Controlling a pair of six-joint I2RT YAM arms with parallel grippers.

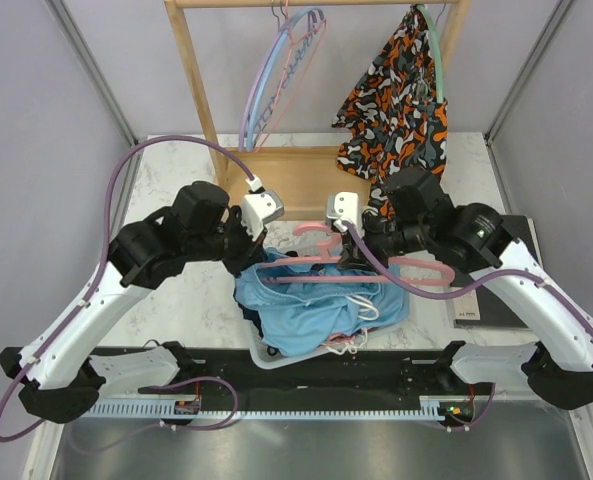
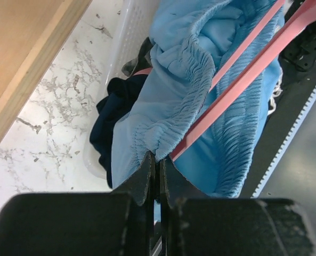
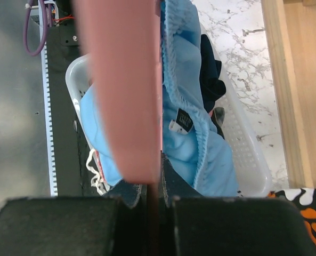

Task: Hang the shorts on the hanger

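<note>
Judging by the grips, the job looks about half done. The left fingers [image 2: 144, 178] are pinched shut on the gathered waistband of the light sky-blue soft fabric shorts [image 2: 179, 80]. The right fingers [image 3: 173, 189] are clamped, no gap showing, on the thin pink plastic hanger [image 3: 126, 80]. The hanger's bars cross the shorts, one end apparently tucked under the waistband. What remains is getting the hanger's other end inside the waistband too. The shorts lie bunched over a white plastic basket [image 3: 243, 149] holding dark navy clothing [image 2: 107, 122], on the marble table [image 2: 51, 112].
</note>
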